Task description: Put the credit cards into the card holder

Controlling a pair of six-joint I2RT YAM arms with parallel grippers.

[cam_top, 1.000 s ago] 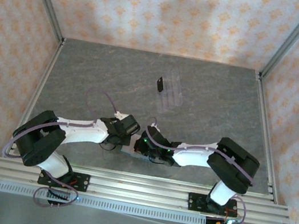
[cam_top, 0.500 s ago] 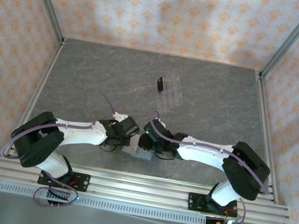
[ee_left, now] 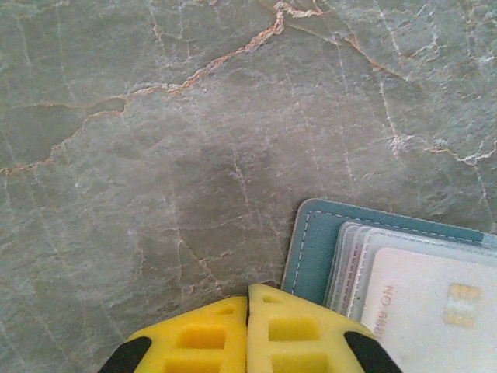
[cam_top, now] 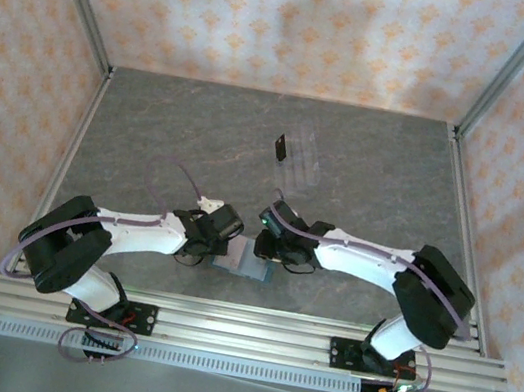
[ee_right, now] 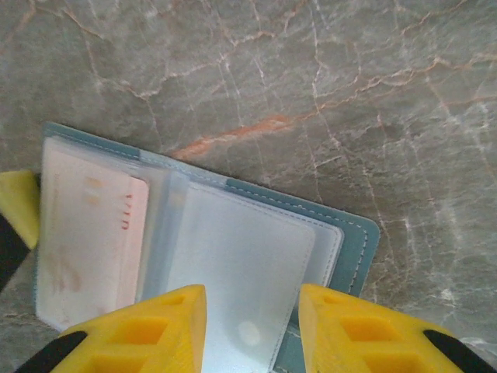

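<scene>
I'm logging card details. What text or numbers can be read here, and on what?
"NO 88…": reddish print on the pale card in the card holder clear sleeve, left wrist view; the rest is hazy.
Red marks on that card, right wrist view: too blurred to read.

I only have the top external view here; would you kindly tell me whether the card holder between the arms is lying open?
Observer: Yes. In the right wrist view the card holder lies open on the table, its clear sleeves facing up.
Operator: Thank you. Is any card in it already?
Observer: One pale card with reddish print sits inside a sleeve.
Operator: Is the left hand gripping the holder?
Observer: No. The left hand is shut with nothing between its fingers, just beside the holder's corner.
</scene>
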